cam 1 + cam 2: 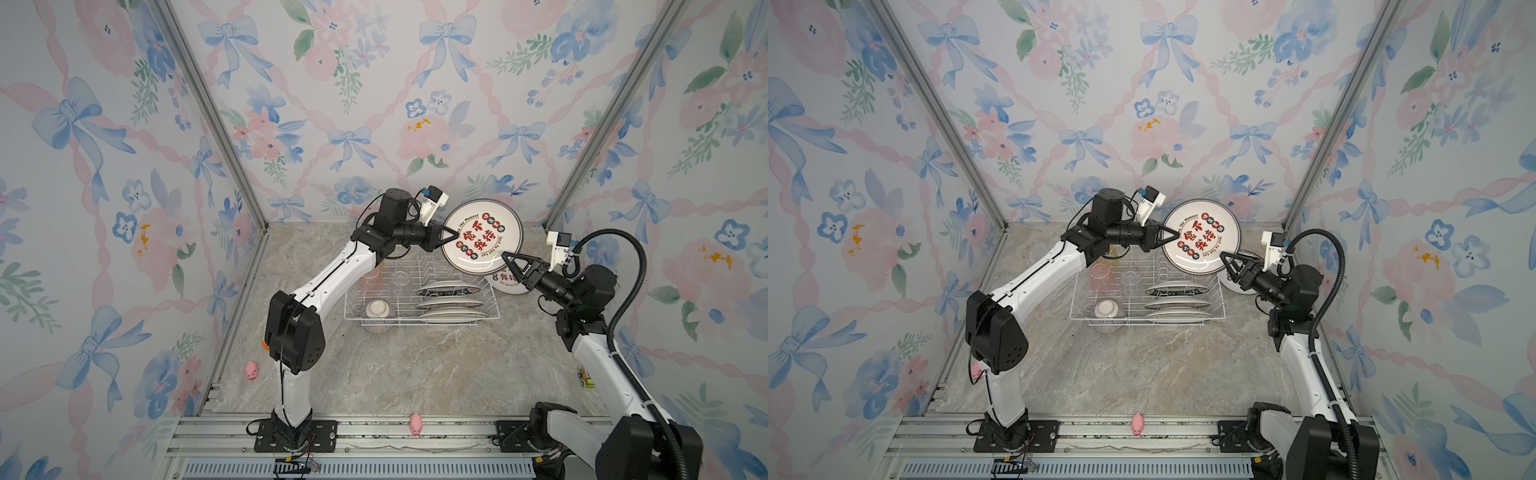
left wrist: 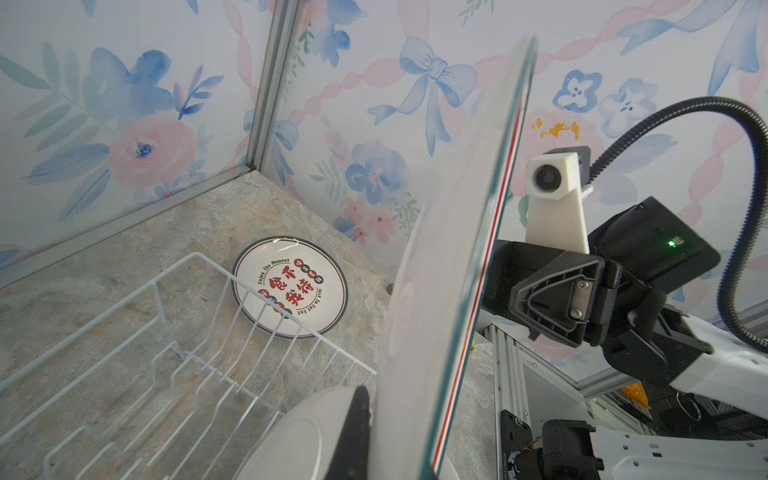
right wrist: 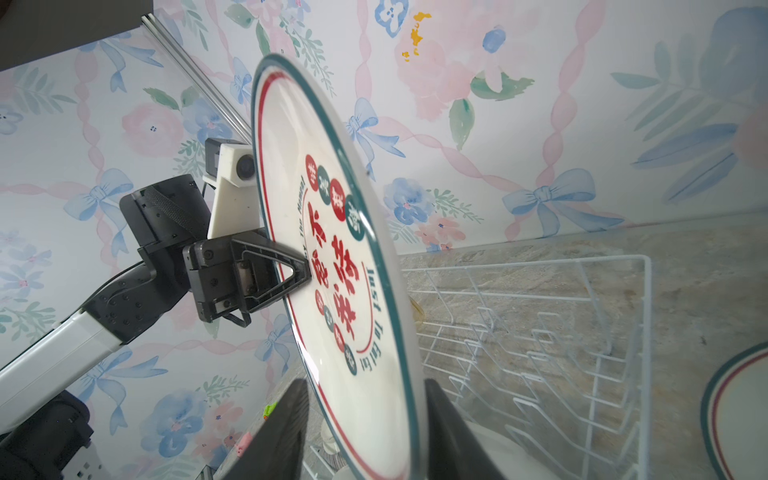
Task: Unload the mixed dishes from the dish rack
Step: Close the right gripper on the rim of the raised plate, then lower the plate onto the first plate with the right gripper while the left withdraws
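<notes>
Marble tabletop point(image 1: 415, 374) lies open from its front edge to the dish rack point(image 1: 422, 319) toward the far edge, with floral walls point(image 1: 124, 208) closing three sides. Within the rack, three plates point(image 1: 451, 301) stand on edge at its right end, an upturned bowl point(image 1: 377, 311) sits at its near left corner, and tumblers point(image 1: 399, 280) stand behind. Above the rack's far right corner a lettered plate point(image 1: 482, 237) hangs tilted. The left gripper point(image 1: 453, 237) is clenched on its left rim. The right gripper point(image 1: 508, 258) straddles its lower right rim, fingers point(image 3: 286, 432) either side; whether they press I cannot tell. Another plate point(image 1: 510, 286) lies flat on the tabletop just beyond the rack's right end.
</notes>
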### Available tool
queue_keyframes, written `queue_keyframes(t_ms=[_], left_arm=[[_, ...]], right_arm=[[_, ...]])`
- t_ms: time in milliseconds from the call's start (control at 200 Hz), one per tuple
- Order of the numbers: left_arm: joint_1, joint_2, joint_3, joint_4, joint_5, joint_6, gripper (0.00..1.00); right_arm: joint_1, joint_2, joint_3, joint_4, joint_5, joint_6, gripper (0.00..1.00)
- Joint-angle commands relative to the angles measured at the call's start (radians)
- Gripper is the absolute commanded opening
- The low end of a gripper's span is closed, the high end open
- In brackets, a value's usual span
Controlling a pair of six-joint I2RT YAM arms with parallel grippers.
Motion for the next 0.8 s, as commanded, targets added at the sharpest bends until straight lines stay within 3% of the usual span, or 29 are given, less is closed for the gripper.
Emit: queue_keyframes(t_ms=[0, 210, 480, 585, 680, 795], left_arm=[[-0.012, 0.015, 0.034, 0.066, 0.075, -0.024, 0.08], [-0.014, 0.042, 0.043, 0.088, 0.111, -0.051, 0.08], [-0.015, 0.076, 0.065, 0.097, 0.119, -0.068, 0.08], [-0.014, 0.082, 0.072, 0.098, 0.125, -0.069, 0.17], [-0.014, 0.084, 0.072, 0.097, 0.126, -0.070, 0.28], [-0.015, 0.083, 0.071, 0.097, 0.125, -0.066, 0.35]], right_arm=[[0.005, 0.024, -0.010, 0.134, -0.003, 0.066, 0.44], [0.007, 0.056, -0.015, 0.253, -0.018, 0.134, 0.38], [0.006, 0.063, -0.007, 0.245, -0.029, 0.137, 0.20], [0.006, 0.061, -0.002, 0.207, -0.024, 0.118, 0.14], [0.008, 0.058, 0.007, 0.177, -0.020, 0.107, 0.00], [0.009, 0.051, 0.010, 0.164, -0.012, 0.105, 0.00]])
